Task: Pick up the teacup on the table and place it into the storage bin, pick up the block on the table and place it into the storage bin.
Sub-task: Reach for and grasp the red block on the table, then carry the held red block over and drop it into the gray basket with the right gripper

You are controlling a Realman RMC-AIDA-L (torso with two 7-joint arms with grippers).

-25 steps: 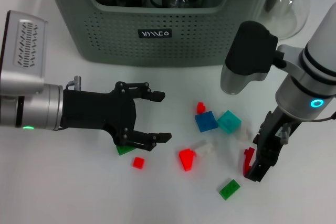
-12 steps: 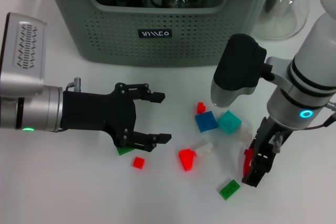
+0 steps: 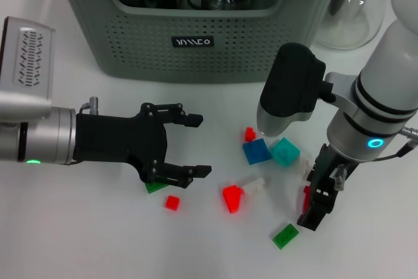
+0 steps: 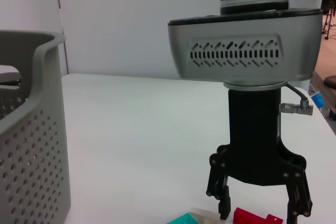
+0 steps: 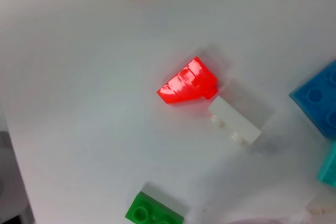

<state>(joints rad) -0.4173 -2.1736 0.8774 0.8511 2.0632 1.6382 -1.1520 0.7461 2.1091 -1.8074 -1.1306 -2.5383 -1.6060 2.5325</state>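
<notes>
Red plastic shows between the fingers of your right gripper (image 3: 316, 206) in the head view: a red block (image 3: 306, 196) sits low on the white surface (image 3: 85, 240), right of the scattered bricks, and the fingers are open around it. The storage bin (image 3: 196, 31) stands at the far side, already holding dark teaware. Your left gripper (image 3: 192, 146) hovers at the left with fingers spread apart and empty, a small green piece (image 3: 155, 187) under it.

From the left wrist view you see the right gripper (image 4: 257, 203) pointing straight down, its fingers reaching the surface with the red block (image 4: 252, 216) between the tips; the bin wall (image 4: 31, 129) stands well apart.

In the right wrist view you look down on a red wedge brick (image 5: 188, 83) touching a white brick (image 5: 236, 121), with a green brick (image 5: 152, 212) nearby.

Your risk, I judge, is a thin grip: the block may slip or twist on lifting, or the fingers may nudge neighbouring bricks. The bin's far rim is high; carry too low and you clip it.
</notes>
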